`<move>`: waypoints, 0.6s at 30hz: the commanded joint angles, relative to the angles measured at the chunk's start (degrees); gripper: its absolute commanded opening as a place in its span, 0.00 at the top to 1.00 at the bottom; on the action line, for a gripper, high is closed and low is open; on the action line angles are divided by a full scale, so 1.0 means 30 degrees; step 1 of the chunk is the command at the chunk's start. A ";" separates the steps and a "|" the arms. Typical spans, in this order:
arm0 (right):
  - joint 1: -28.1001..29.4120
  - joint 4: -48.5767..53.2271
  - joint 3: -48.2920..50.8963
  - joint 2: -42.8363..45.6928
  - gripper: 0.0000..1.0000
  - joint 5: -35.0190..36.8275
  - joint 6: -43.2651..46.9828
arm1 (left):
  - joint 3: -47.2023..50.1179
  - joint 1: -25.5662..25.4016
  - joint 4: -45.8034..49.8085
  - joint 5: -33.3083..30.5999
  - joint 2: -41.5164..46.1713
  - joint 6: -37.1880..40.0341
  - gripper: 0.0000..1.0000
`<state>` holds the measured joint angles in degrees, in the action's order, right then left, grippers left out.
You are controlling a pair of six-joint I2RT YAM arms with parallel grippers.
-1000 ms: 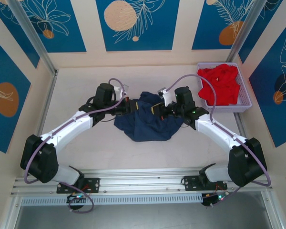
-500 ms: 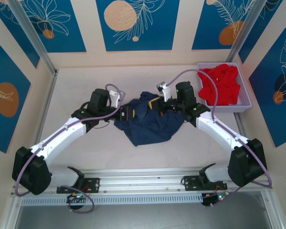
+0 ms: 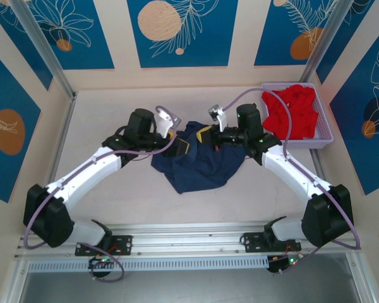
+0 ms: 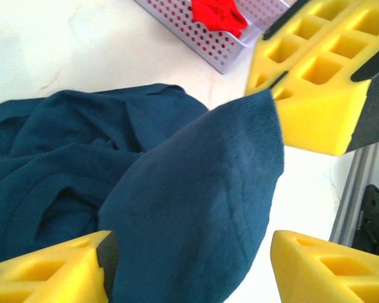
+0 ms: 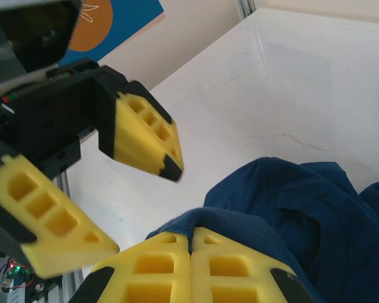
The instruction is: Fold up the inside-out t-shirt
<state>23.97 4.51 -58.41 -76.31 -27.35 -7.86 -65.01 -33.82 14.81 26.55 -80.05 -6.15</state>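
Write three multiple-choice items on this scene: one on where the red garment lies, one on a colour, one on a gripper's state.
1. Where does the red garment lie?
A) in the lavender basket
B) spread on the bare table
C) hanging on the back wall

2. What colour are the fingers of the grippers?
A) black
B) yellow
C) white

3. How does the right gripper stand?
A) wide open
B) shut on nothing
C) shut on the t-shirt

Answers:
1 A: the red cloth is heaped inside the basket.
2 B: both wrist views show yellow fingers.
3 C: in the right wrist view its fingers meet with a navy fold pinched between them.
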 commanded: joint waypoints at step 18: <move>-0.0152 0.0962 0.0026 0.0100 1.00 -0.0498 -0.0169 | -0.2357 -0.0583 -0.0319 0.2281 -0.2290 0.1691 0.81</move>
<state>23.86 6.04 -58.39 -76.31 -27.49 -7.88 -70.46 -35.18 14.37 31.57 -86.15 -1.19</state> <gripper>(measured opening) 0.061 0.213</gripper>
